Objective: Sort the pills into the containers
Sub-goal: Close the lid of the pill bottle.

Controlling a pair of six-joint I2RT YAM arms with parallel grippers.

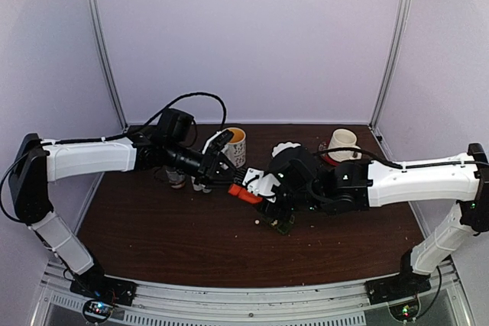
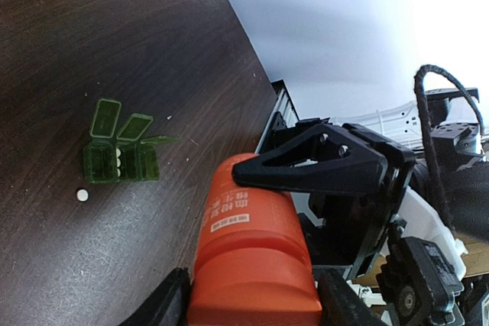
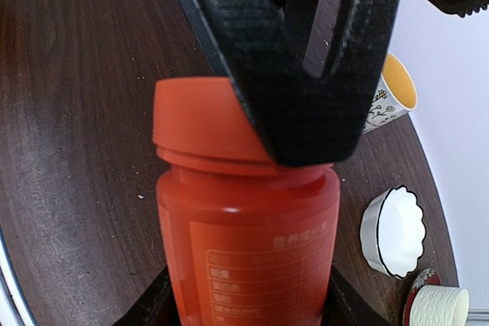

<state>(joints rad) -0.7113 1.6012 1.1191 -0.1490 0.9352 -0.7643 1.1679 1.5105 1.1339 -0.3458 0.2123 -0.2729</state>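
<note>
**Top external view:** You are looking at both arms meeting over the middle of the bench [image 1: 153,242]. The left end effector [image 1: 228,179] and the right end effector [image 1: 258,187] are both clamping the orange bottle [image 1: 244,193], which is lying tipped between them above the bench. The green pill box [image 1: 284,224] is sitting on the bench under the right wrist, partly hidden by it. One loose white pill [image 1: 257,224] is lying just beside the box. A mug [image 1: 235,145] and a white dish [image 1: 286,148] are standing behind.

**Left wrist view:** You are seeing the left end effector [image 2: 256,299] grasping the bottle's near end. The pill box [image 2: 118,162] is lying well apart from it with its lids open and white pills showing inside.

**Right wrist view:** The right end effector [image 3: 244,299] is gripping the bottle's labelled body. The left arm's black fingers [image 3: 290,97] are straddling the cap [image 3: 202,120].
</note>
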